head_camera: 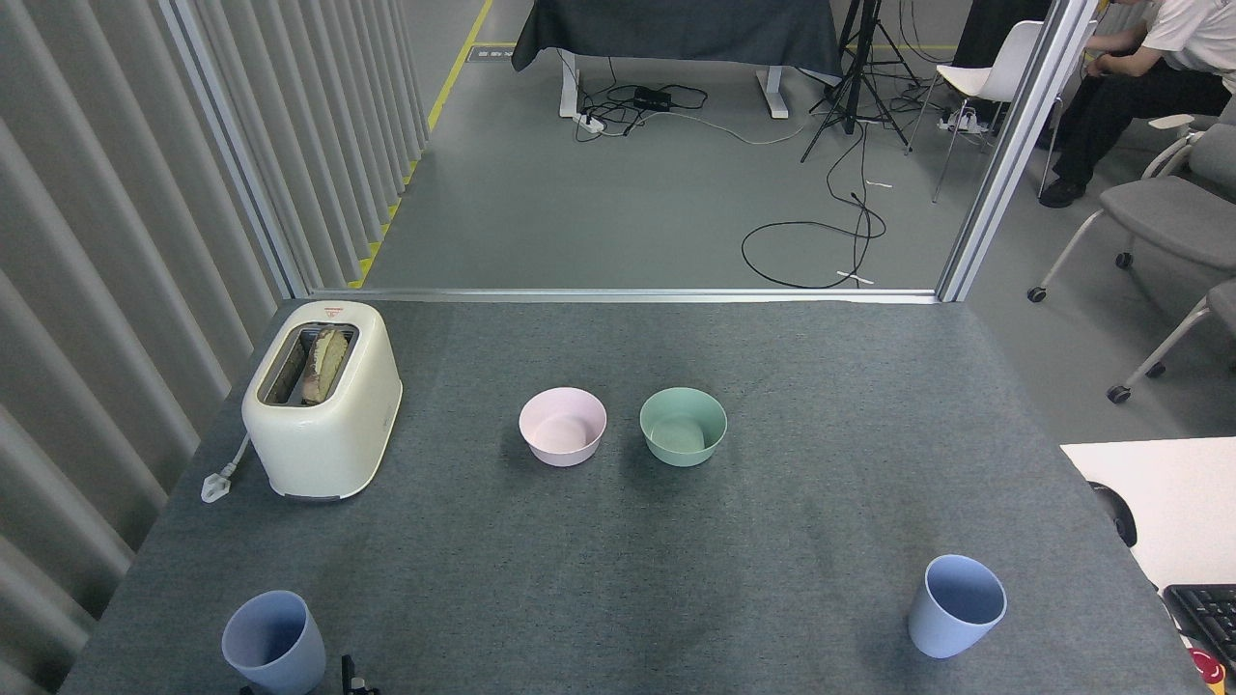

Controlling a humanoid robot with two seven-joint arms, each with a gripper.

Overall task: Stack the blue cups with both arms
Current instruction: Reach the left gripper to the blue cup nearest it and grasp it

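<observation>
My left gripper (pixel 355 678) only just pokes into view at the bottom edge, a small dark tip just right of the left blue cup (pixel 274 642); so little of it shows that I cannot tell whether its fingers are spread or closed. My right gripper is out of sight. The left blue cup stands upright at the near left corner of the grey table (pixel 792 367), and the right blue cup (pixel 956 605) stands upright near the right edge, well apart from it. Between them and further back sit the pink bowl (pixel 562 427) and green bowl (pixel 683 426), side by side, with a cream toaster (pixel 322 398) off to the left
</observation>
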